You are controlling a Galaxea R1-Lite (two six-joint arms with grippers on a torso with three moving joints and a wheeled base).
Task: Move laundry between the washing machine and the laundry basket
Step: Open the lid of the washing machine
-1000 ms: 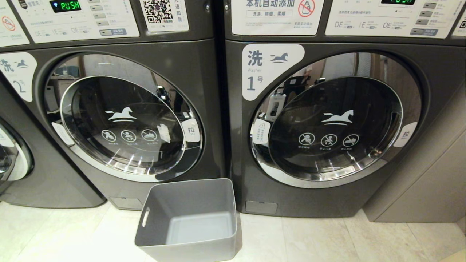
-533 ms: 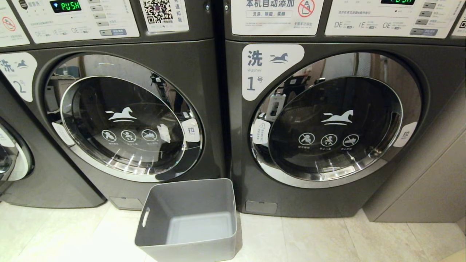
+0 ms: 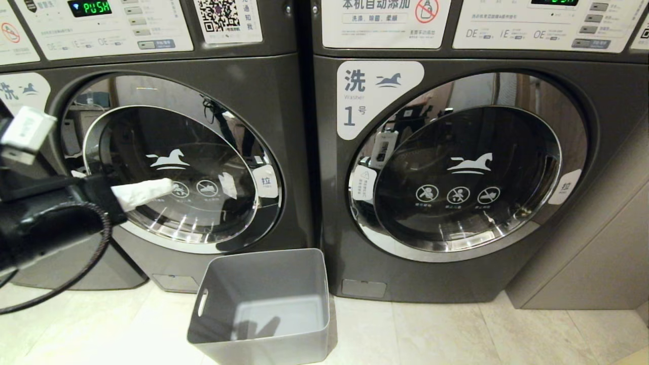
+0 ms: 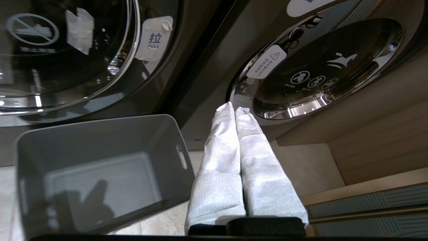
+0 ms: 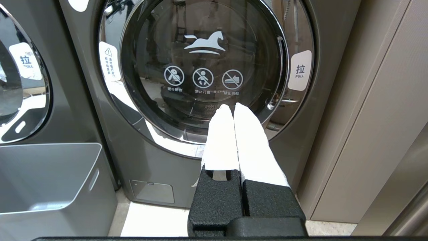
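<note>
Left gripper (image 3: pixel 165 186), fingers pressed together, is hovering before washing machine (image 3: pixel 172 167) door; laundry basket (image 3: pixel 263 304) is sitting below, empty.

Two washers stand side by side: the washing machine (image 3: pixel 172 162) marked 2 at nine o'clock, the machine marked 1 (image 3: pixel 456 167) at three o'clock. The laundry basket (image 3: pixel 263 309) sits on the floor (image 3: pixel 456 334) at six o'clock, before the seam between them. The left end effector (image 3: pixel 165 186) reaches in from nine o'clock before the washing machine's door.
</note>
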